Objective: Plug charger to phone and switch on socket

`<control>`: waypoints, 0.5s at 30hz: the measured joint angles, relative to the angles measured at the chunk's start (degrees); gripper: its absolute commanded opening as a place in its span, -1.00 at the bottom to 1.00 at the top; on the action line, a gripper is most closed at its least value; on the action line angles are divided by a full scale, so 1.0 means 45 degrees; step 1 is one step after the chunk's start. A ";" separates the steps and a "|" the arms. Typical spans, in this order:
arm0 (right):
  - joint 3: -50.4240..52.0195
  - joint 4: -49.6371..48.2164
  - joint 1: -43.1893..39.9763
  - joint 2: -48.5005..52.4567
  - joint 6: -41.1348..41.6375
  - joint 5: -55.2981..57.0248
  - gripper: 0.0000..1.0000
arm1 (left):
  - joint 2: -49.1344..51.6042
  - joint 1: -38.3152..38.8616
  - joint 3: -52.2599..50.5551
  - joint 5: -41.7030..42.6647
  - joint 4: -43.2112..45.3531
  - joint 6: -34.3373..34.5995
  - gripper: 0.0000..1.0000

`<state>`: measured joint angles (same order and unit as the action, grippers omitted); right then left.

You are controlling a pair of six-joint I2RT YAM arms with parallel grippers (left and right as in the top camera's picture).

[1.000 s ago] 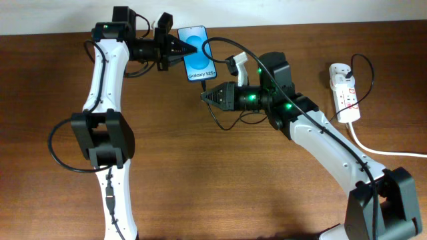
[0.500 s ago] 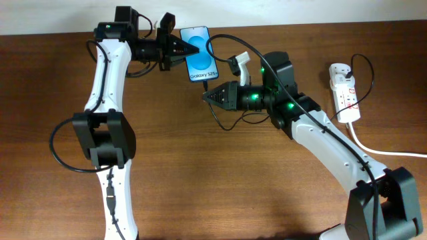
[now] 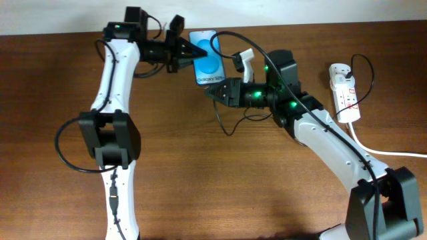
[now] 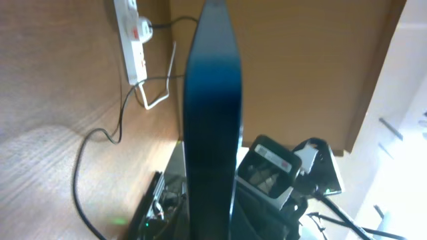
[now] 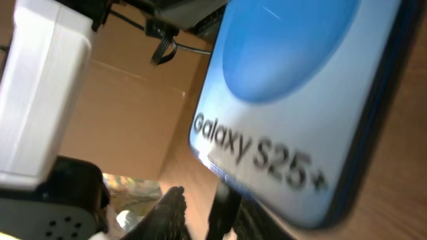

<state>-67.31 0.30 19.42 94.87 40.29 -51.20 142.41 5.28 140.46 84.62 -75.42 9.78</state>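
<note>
Nearest to us, the right gripper (image 3: 213,93) is starting to open. It looks like it is letting go of the charger's small black tip, but the tip is dark and blurry, so we are not fully sure.

Just past the tip is the phone (image 3: 208,59). It is up off the table (image 3: 200,187). Its blue screen faces up. Its long side runs away from the right gripper toward the far edge, tipped a little. The end with the white words points at the right gripper. So the tip sits just under that end, very close. It seems to be touching, but we cannot tell if it is plugged in.

The left gripper (image 3: 190,53) comes in from the side and is clamped on one of the phone's long edges. It keeps the phone steady.

We think the next move is for the right gripper to let go and back away, leaving the tip in the hole at that end. We cannot see the hole.

Far off to the right lies the socket (image 3: 343,90), well apart from both grippers. The right arm is the nearer one to it.
</note>
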 measured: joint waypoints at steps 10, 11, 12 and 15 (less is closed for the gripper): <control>-0.0015 0.0913 -0.0160 0.0000 -0.0073 -0.0112 0.25 | 0.0000 -0.0583 0.0000 -0.0981 0.0282 -0.0223 -1.00; -0.0015 0.0918 -0.0311 0.0000 -0.0068 -0.0175 0.27 | 0.0000 -0.0646 0.0000 -0.1307 0.0243 -0.0384 -1.00; -0.0015 0.0923 -0.0631 0.0000 -0.0058 -0.0301 0.32 | 0.0000 -0.0670 0.0000 -0.1598 0.0165 -0.0612 -1.00; -0.0015 0.0981 -0.1719 0.0000 -0.0058 -0.0656 0.35 | 0.0000 -0.0641 0.0000 -0.2696 -0.0675 -0.1661 -1.00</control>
<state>-67.37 4.71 11.68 94.87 40.03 -54.15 142.41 2.39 140.46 72.49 -78.46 2.31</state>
